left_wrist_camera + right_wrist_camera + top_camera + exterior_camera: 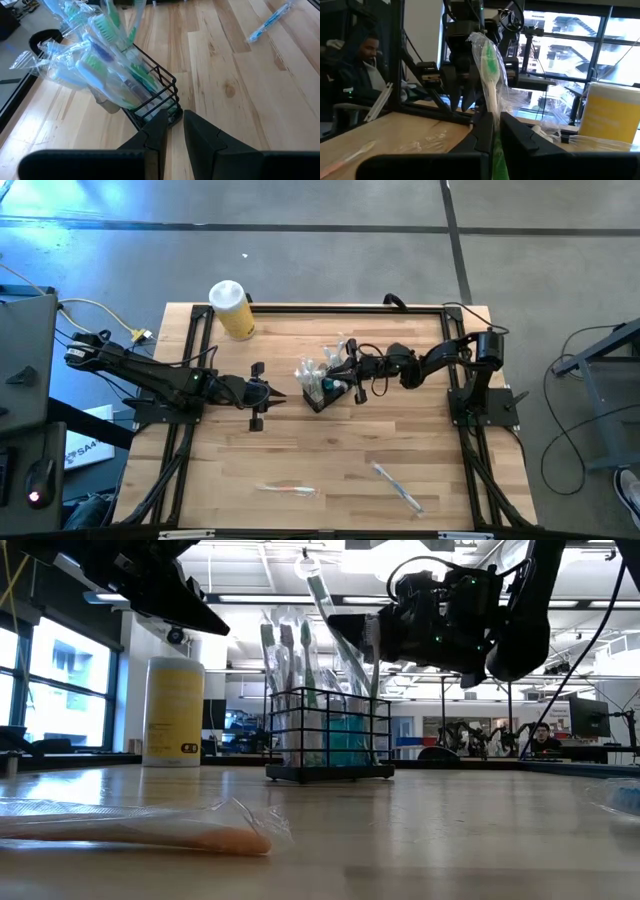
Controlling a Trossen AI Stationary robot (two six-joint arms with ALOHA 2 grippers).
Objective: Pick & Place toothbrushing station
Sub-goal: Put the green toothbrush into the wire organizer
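Note:
The toothbrushing station is a small black wire caddy (322,394) (330,740) (159,82) standing on its base mid-table, filled with plastic-wrapped toothbrushes. My right gripper (347,370) (496,132) reaches in from the right over the caddy. It is shut on a wrapped green toothbrush (489,70) (318,590). My left gripper (272,393) (175,127) hovers just left of the caddy, pointing at it. A narrow gap shows between its fingers, with nothing in it. My right gripper pinches the wrapped green toothbrush between its two fingers, on the handle just below the head (492,107), through the plastic. The fingers come about level from the table's right and lie across the brush. The brush stands tilted, head up, its lower part reaching down into the caddy (365,680).
A yellow jar with a white lid (232,310) (173,710) stands at the far left. Two loose wrapped toothbrushes lie near the front edge, one orange (285,490) (140,825) and one blue (398,485) (270,22). A person (360,55) sits beyond the table.

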